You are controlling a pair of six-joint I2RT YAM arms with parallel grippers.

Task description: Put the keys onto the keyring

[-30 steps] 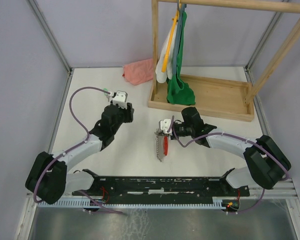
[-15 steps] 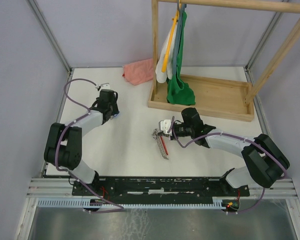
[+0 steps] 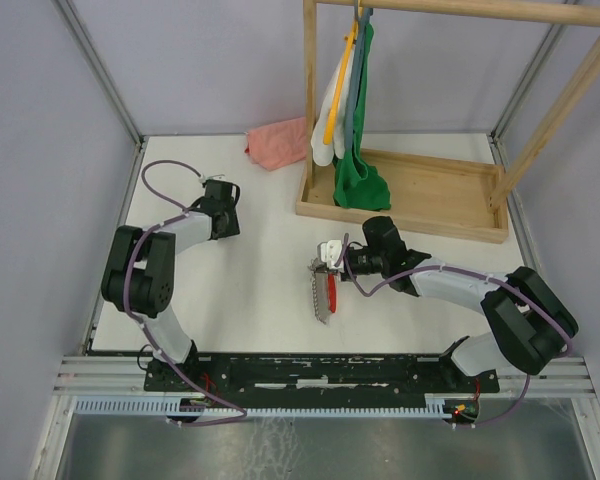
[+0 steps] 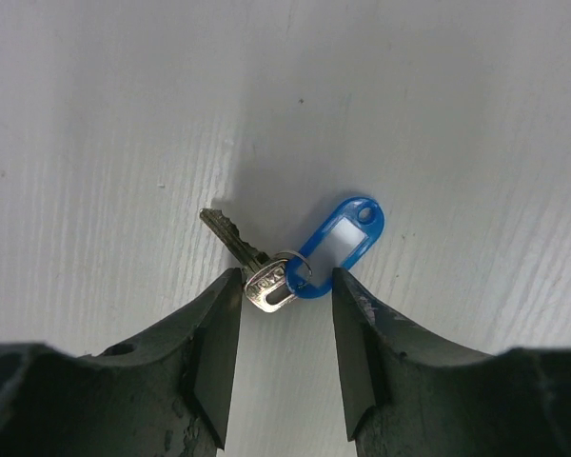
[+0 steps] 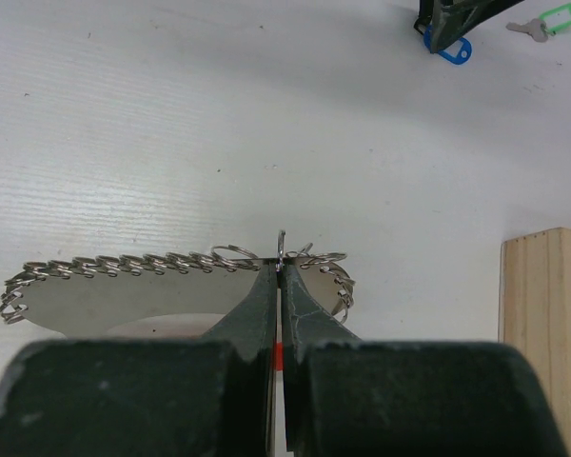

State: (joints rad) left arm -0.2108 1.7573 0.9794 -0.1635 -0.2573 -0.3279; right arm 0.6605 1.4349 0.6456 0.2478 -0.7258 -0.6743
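- Two keys lie on the white worktop (image 3: 270, 215), toward its far-left part, and neither is on the keyring (image 5: 124, 267).
- One is the blue-tagged key (image 4: 266, 281). It lies flat, its silver blade angled up and left in the left wrist view, and a small split ring joins its head to the blue plastic tag (image 4: 338, 243) on the right.
- The left fingers (image 4: 214, 352) stand apart, one on each side of that key's head. The left tip is right against the metal head and the right tip is just beside the tag (whether either one presses on it I cannot tell).
- The green-tagged key (image 5: 552, 17) lies just beyond the left fingers in the right wrist view, near the blue tag but apart from it.
- The right fingers (image 5: 257, 314) are pressed together, clamped on one small wire ring at the upper edge of the keyring.
- From that grip, the silvery chain-like strip runs out to the left in the right wrist view, with a row of small rings along its edge.
- Seen from above, the keyring trails from the right fingers toward the near edge, its red strap (image 3: 332, 290) alongside the strip. I cannot tell whether its free end rests on the worktop.
- The keyring is near the middle of the worktop, well apart from both keys.
- A wooden rack (image 3: 410, 200) stands at the far right with a green garment (image 3: 360, 180) hanging over its tray, and a pink cloth (image 3: 278, 142) lies by the back wall.
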